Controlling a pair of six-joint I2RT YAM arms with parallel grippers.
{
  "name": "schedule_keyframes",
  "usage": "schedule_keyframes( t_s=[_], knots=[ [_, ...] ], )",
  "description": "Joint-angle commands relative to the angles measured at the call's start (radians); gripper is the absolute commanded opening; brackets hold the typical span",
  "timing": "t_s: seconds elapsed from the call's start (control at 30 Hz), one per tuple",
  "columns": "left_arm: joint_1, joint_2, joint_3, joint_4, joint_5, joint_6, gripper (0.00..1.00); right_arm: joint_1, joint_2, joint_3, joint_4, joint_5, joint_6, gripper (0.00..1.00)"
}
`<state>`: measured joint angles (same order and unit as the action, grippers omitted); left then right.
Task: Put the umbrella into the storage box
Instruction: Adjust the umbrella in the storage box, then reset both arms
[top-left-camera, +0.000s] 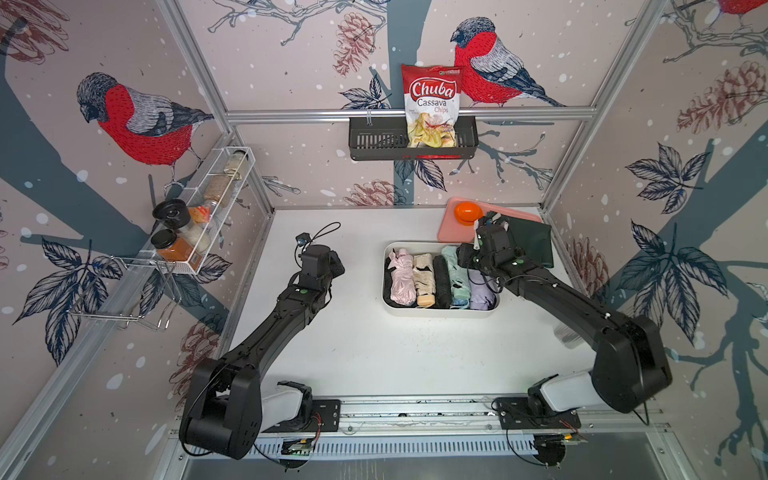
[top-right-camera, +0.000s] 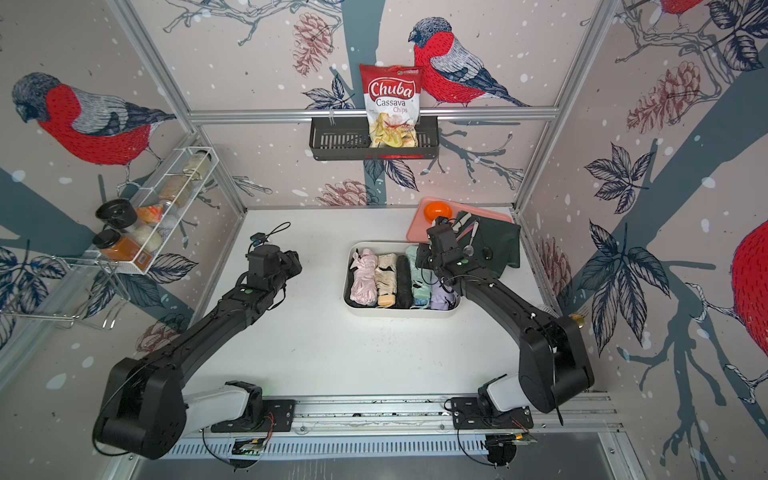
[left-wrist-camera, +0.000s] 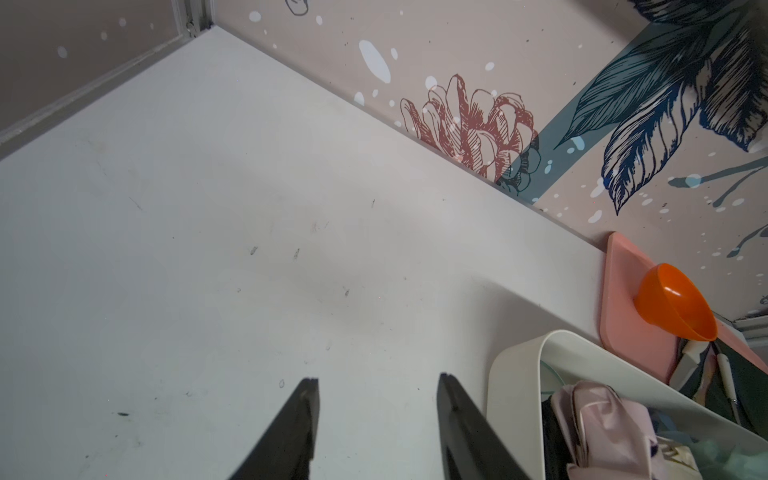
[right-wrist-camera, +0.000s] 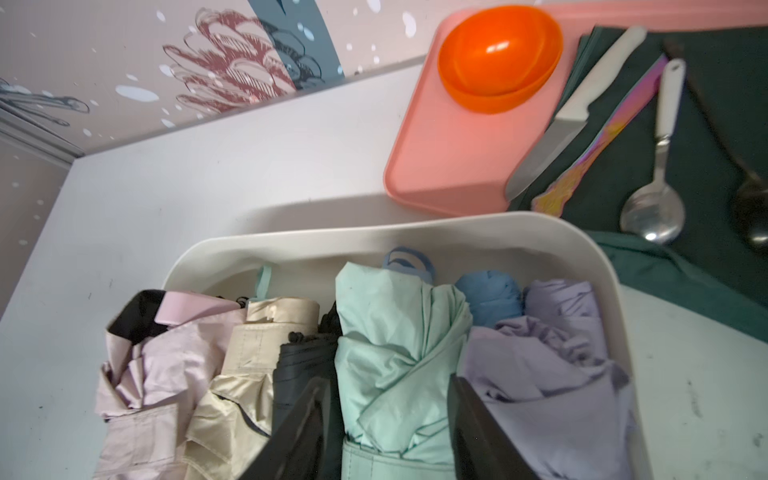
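Well, the mint umbrella (right-wrist-camera: 395, 332) lies inside the storage box (right-wrist-camera: 374, 237). The right gripper (right-wrist-camera: 387, 380) straddles it, jaws apart, seemingly not squeezing (fabric hides the contact); rise straight up, snagging no cloth. The left gripper (left-wrist-camera: 376, 380), beside the box, stands parted, empty.

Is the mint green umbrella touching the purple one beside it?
Touching. The right wrist view shows the mint green umbrella pressed against the purple umbrella, fabric to fabric, with no gap.
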<state>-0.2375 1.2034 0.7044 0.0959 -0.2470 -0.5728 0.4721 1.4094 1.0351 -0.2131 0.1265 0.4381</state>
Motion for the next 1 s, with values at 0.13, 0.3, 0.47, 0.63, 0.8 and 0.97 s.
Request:
schedule_keyframes(
  t_s=[0.13,0.3,0.47,0.63,0.8,0.97],
  knots=[
    [0.003,-0.122,-0.161,0.343,-0.074,0.24,0.64,-0.095,-0.207,-0.189,0.136,0.21,-0.031,0.8],
    [0.003,-0.154,-0.274,0.526,-0.092,0.401,0.72,-0.247,-0.347,-0.384,0.316,0.246,-0.039,1.0],
    [0.017,-0.102,-0.342,0.675,-0.107,0.507,0.92,-0.376,-0.394,-0.505,0.456,0.232,-0.057,1.0],
    [0.071,-0.004,-0.364,0.779,-0.047,0.535,0.96,-0.426,-0.35,-0.596,0.616,0.259,-0.136,1.0],
    [0.108,0.105,-0.362,0.894,0.008,0.559,0.96,-0.432,-0.294,-0.685,0.809,0.273,-0.234,1.0],
    [0.115,0.152,-0.347,0.955,-0.004,0.605,0.96,-0.432,-0.227,-0.753,1.012,0.229,-0.286,1.0]
  ],
)
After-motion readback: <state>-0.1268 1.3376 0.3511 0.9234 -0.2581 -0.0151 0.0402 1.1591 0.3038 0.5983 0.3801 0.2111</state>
